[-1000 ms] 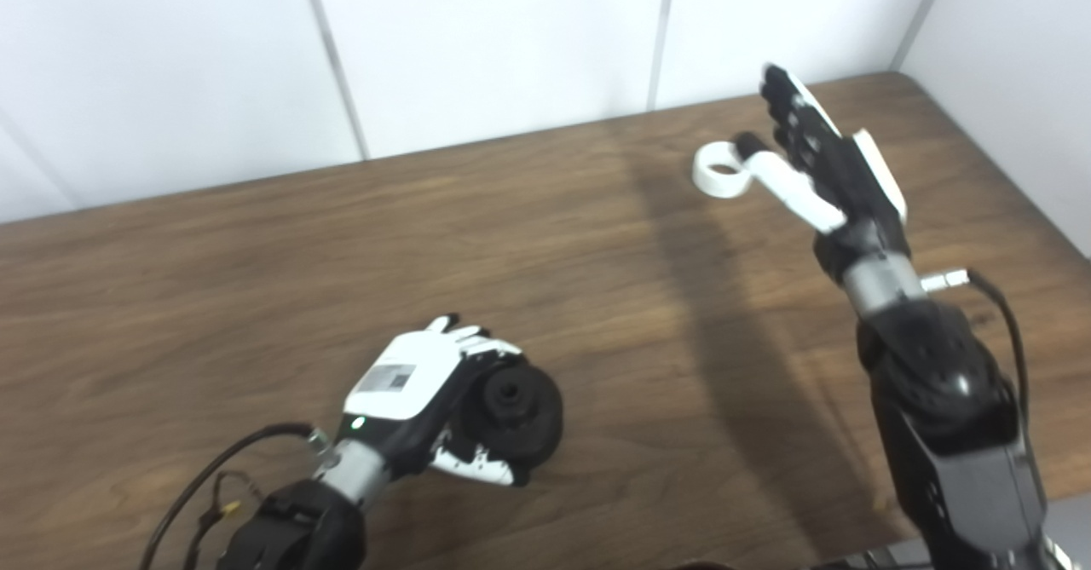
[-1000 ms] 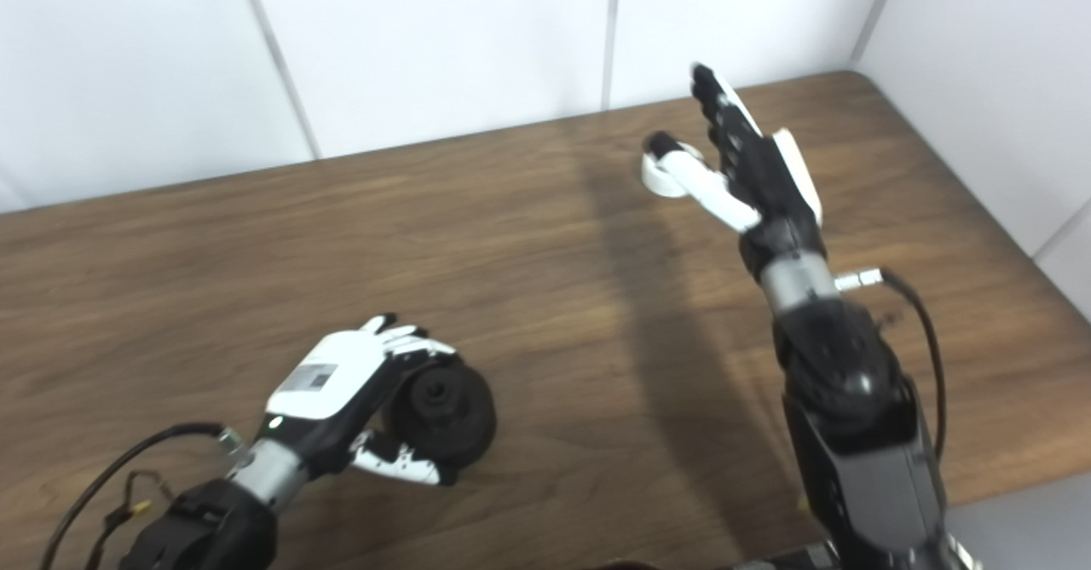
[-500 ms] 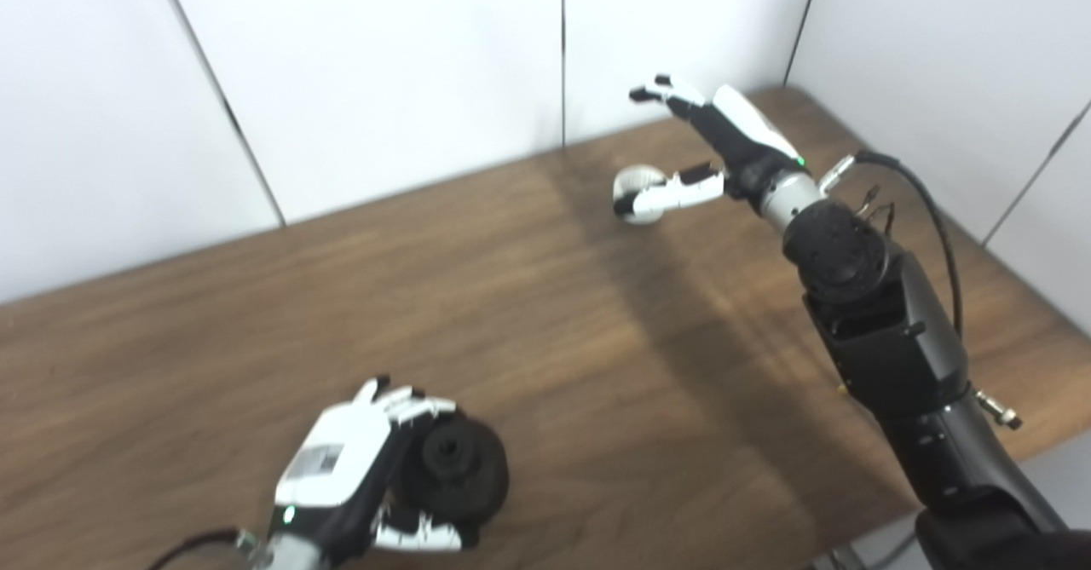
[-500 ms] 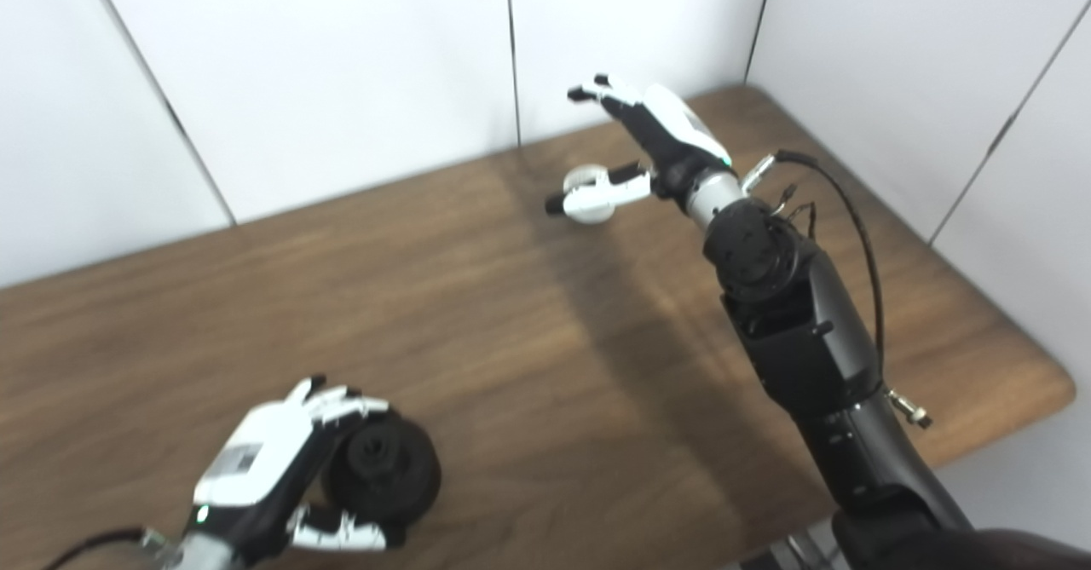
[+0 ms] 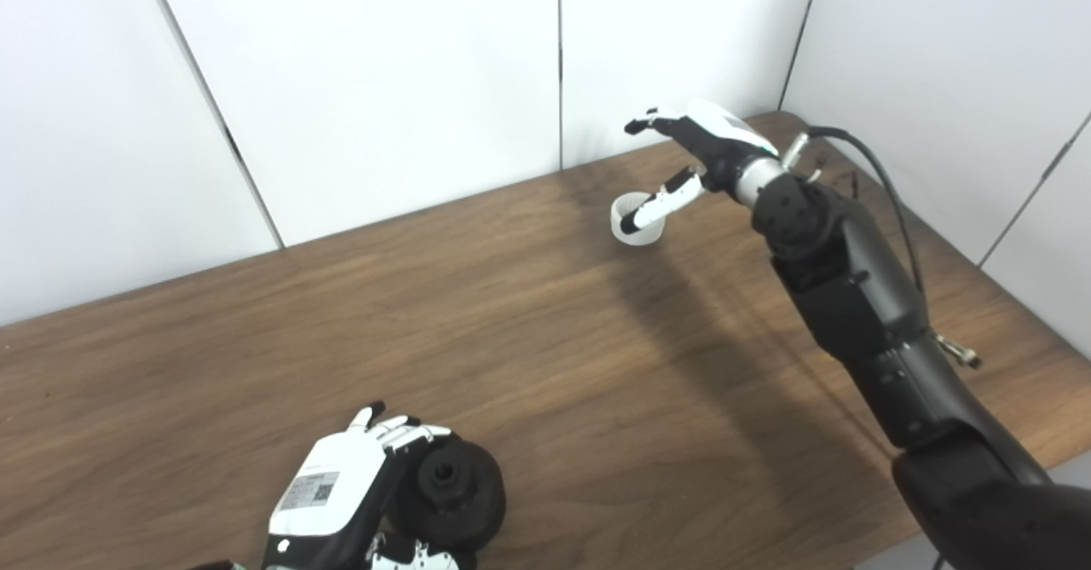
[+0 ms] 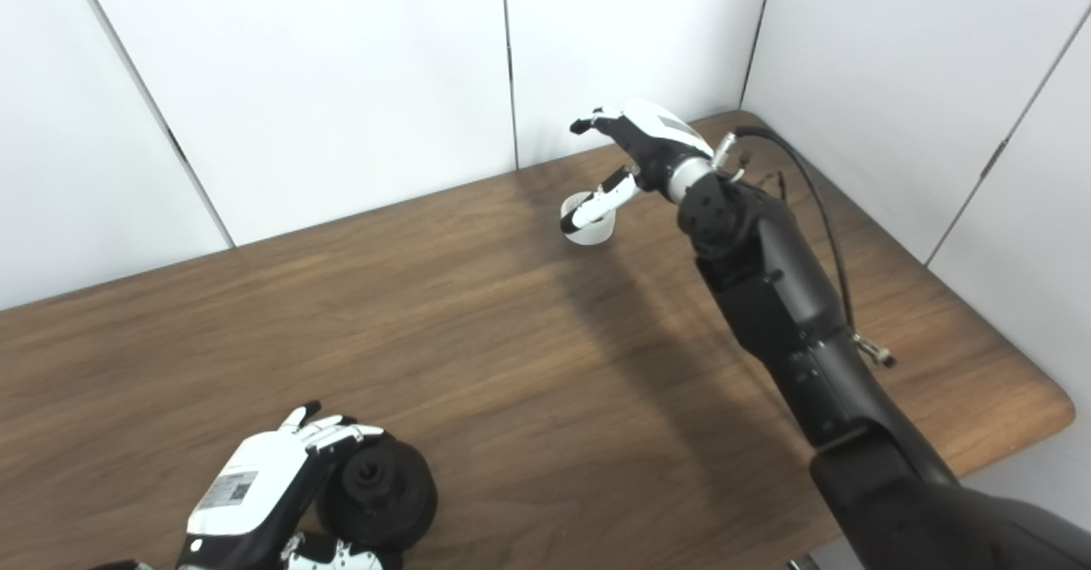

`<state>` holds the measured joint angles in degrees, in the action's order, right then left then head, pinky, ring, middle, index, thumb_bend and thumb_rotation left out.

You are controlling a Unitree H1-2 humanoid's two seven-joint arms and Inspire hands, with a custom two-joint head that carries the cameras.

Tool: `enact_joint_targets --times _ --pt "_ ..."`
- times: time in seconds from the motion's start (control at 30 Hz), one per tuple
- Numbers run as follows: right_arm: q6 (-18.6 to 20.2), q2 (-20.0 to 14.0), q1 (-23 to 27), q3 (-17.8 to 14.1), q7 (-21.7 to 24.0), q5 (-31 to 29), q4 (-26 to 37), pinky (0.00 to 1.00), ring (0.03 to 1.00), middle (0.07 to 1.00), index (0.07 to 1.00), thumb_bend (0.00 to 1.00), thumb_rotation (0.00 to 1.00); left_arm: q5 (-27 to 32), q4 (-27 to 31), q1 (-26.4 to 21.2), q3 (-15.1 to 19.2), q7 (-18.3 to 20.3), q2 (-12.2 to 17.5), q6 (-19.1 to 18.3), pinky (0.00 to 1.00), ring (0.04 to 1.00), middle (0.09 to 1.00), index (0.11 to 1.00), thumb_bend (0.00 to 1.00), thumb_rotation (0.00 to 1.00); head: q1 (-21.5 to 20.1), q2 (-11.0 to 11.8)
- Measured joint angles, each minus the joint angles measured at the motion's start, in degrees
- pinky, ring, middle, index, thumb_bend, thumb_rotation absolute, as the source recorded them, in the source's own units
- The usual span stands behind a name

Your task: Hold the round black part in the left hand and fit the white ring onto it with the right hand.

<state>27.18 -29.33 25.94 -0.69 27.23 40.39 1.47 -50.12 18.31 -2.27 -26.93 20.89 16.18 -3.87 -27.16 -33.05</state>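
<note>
White panelled walls behind a brown wooden desk (image 5: 528,314) | near left we see our left robot hand (image 5: 337,502) curled around the round black part (image 5: 450,492), resting on the desk | far right our right robot hand (image 5: 695,148) hovers spread, thumb over the white ring (image 5: 635,221), which stands on the desk unheld

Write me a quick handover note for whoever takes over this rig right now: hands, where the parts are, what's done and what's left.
Left hand: shut on the round black part, low over the near edge of the table.
Right hand: open, reached to the far right, thumb over the white ring, fingers above it.
White ring: on the table, not yet gripped.
Done: black part held.
Left: close on the ring, lift it, carry it over and fit it on.
</note>
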Motion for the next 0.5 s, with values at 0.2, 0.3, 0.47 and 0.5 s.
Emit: enact_joint_targets --times 0.2,0.3,0.47,0.5 --pt "-0.03 -2.08 2.79 4.03 3.41 2.56 -4.28 1.0 1.0 0.977 0.858 1.0 0.26 -0.63 0.23 0.06 -0.11 -0.14 -0.06 -0.13 1.0 0.877 0.777 0.482 0.52 0.05 0.18 -0.26" --pt "-0.02 -3.18 3.77 6.85 3.84 3.85 -6.79 1.0 1.0 0.973 0.85 1.0 0.26 -0.82 0.41 0.31 -0.13 -0.13 -0.08 -0.2 1.0 0.874 0.776 0.482 0.52 0.05 0.35 -0.35" --pt "-0.02 -3.33 5.0 8.85 4.56 5.34 -11.06 1.0 1.0 0.974 0.847 1.0 0.26 -1.03 0.45 0.44 -0.14 -0.14 -0.19 -0.21 1.0 0.874 0.774 0.482 0.52 0.05 0.62 -0.44" --pt "-0.02 -3.3 5.29 9.19 4.63 5.74 -11.95 1.0 1.0 0.976 0.848 1.0 0.26 -1.04 0.47 0.51 -0.13 -0.14 -0.26 -0.22 1.0 0.876 0.775 0.482 0.52 0.05 0.7 -0.35"
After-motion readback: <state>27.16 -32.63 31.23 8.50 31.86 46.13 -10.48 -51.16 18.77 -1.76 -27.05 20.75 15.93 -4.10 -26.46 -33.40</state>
